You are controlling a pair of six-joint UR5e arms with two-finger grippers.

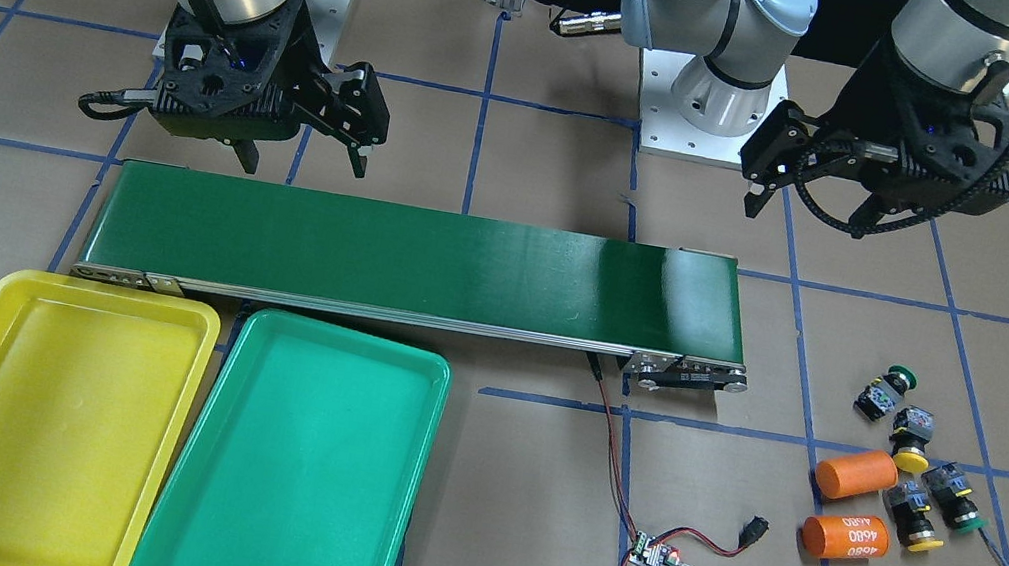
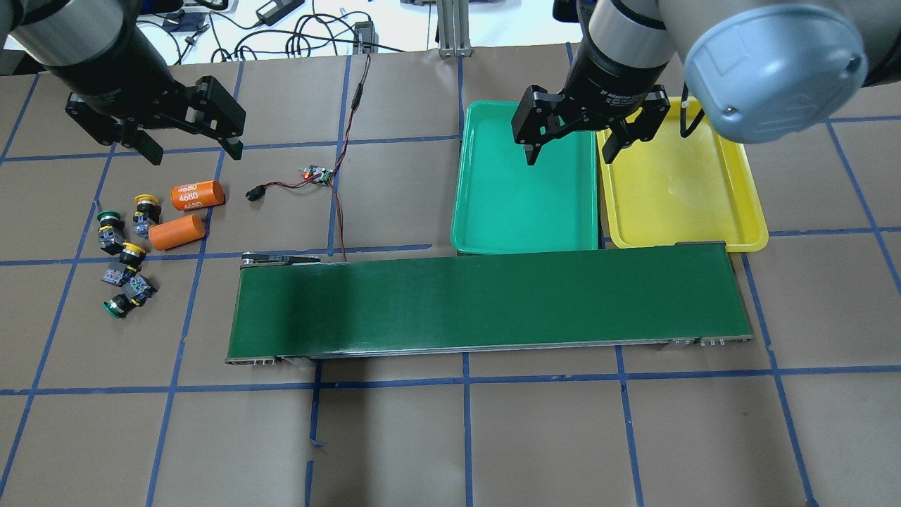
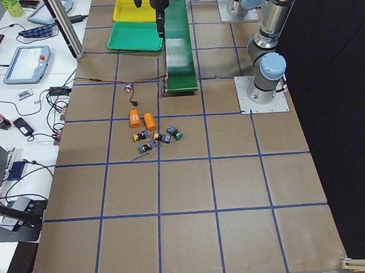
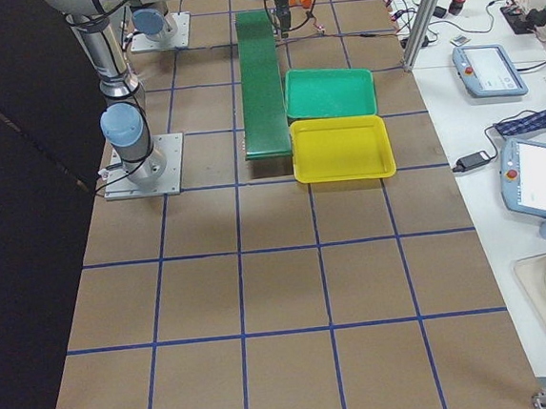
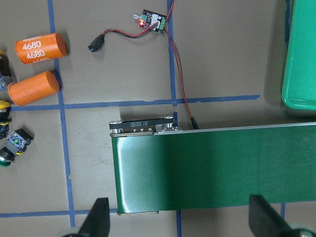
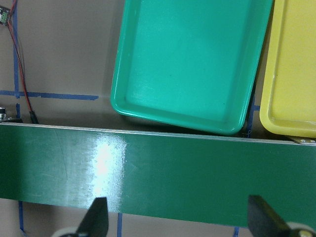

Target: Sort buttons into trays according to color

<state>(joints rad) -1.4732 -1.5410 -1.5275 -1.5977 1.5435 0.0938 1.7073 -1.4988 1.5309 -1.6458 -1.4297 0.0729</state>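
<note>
buttons (image 2: pixel 131 255) clustered beside orange cylinders (image 2: pixel 177 232) | left claw (image 2: pixel 193 150) spread | right claw (image 2: pixel 570 155) spread

The yellow tray (image 1: pixel 39 412), teal-green tray (image 1: pixel 294 462) and dark green belt (image 1: pixel 417 259) are plain; buttons (image 1: pixel 912 434) are black, capped yellow or green.

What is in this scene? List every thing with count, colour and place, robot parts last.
buttons: four, two yellow-capped, two green-capped; clustered at the robot's left
cylinders: two, orange; beside the buttons
conveyor belt: one, dark green; mid-table
trays: two, teal-green and yellow; side by side beyond the belt, empty
circuit board: one, red and black wires; between cylinders and trays
left fingers: two, black; open, high, buttons' side
right fingers: two, black; open, high, trays' side
</note>
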